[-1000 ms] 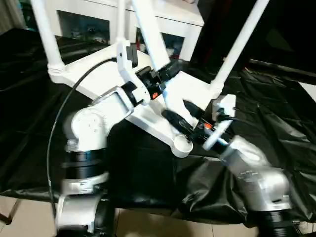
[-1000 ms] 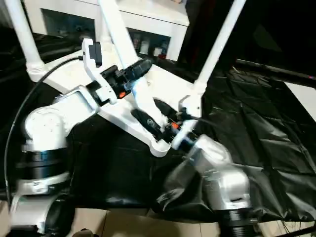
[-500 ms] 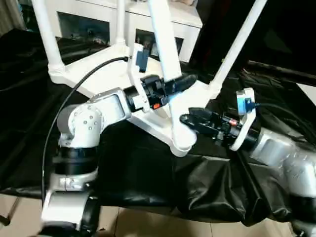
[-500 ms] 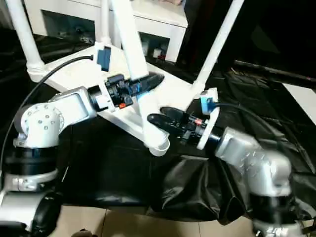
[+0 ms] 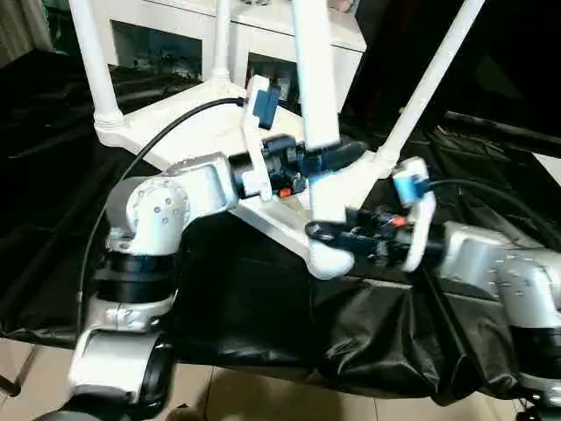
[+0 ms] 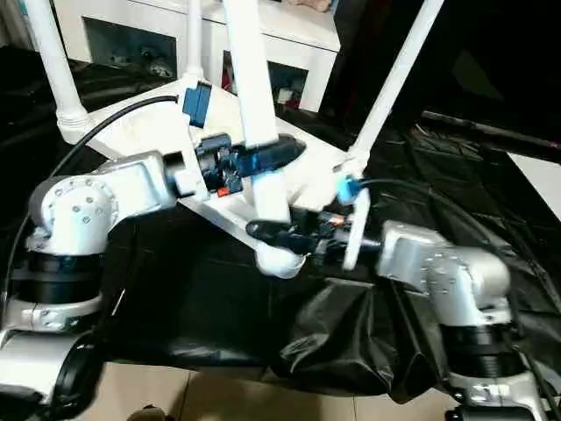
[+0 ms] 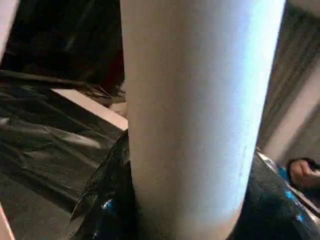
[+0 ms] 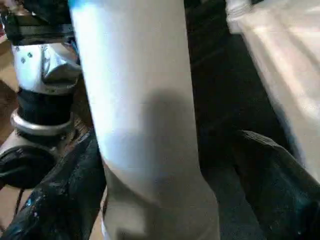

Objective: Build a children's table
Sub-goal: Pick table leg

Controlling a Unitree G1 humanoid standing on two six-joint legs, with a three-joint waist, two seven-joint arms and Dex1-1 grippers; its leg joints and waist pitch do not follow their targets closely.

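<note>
The children's table top [image 5: 184, 132] lies upside down on black sheeting, three white legs [image 5: 92, 61] standing up from its corners. A fourth leg [image 5: 316, 70] stands nearly upright over the near corner socket [image 5: 329, 259]. My left gripper [image 5: 346, 156] is shut on this leg a little above the socket; its black fingers [image 7: 107, 210] press both sides of the tube [image 7: 190, 100]. My right gripper [image 5: 323, 232] reaches in from the right at the leg's foot. Its fingers [image 8: 270, 175] straddle the tube [image 8: 145, 115], open, with a gap on one side.
A white cabinet [image 5: 254, 26] with glass doors stands behind the table top. Crinkled black sheeting [image 5: 491, 149] covers the work surface and hangs over its near edge. Pale floor [image 5: 263, 399] lies below. A black cable [image 5: 131, 167] loops over my left arm.
The fourth leg has swung more upright over the near socket. My right gripper has shifted a little and still straddles the leg's foot. The left gripper kept its hold.
</note>
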